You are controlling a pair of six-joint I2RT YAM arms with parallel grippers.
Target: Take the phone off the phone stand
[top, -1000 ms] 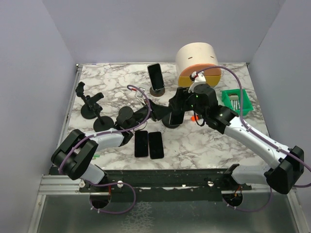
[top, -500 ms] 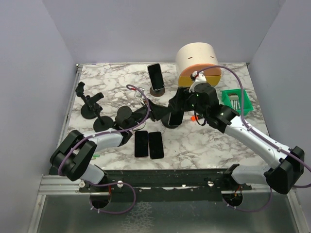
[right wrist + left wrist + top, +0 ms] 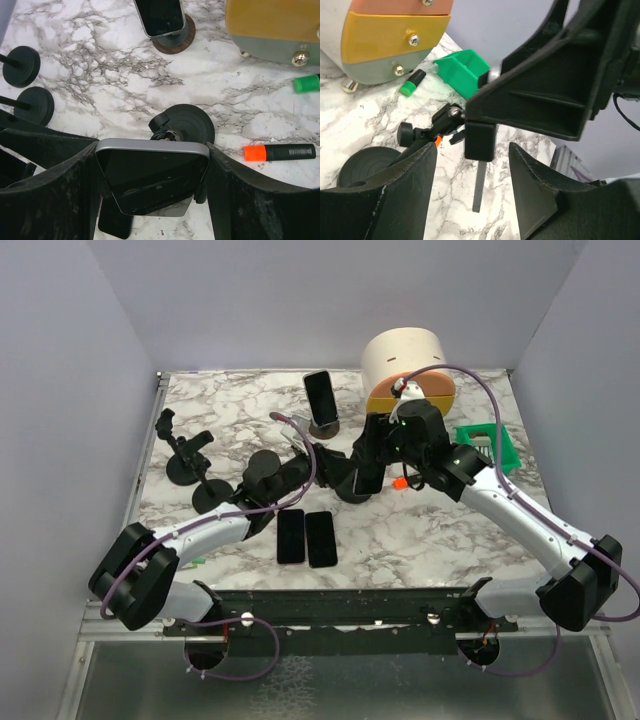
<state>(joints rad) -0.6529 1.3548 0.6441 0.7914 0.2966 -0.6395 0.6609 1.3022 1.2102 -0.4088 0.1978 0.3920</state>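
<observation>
Marbled white, the surface [image 3: 430, 530] is closed in by lilac walls. Near its centre the phone [image 3: 150, 170] is clamped across its long edges by the right end effector [image 3: 152, 177], just above the phone stand [image 3: 186, 125]; whether it is seated there cannot be told. The left end effector [image 3: 470, 200] is about half open, still opening, and empty beside the stand. The phone is judged rigid, slippery and glass-fronted, so the metal edges are favoured for holding.
</observation>
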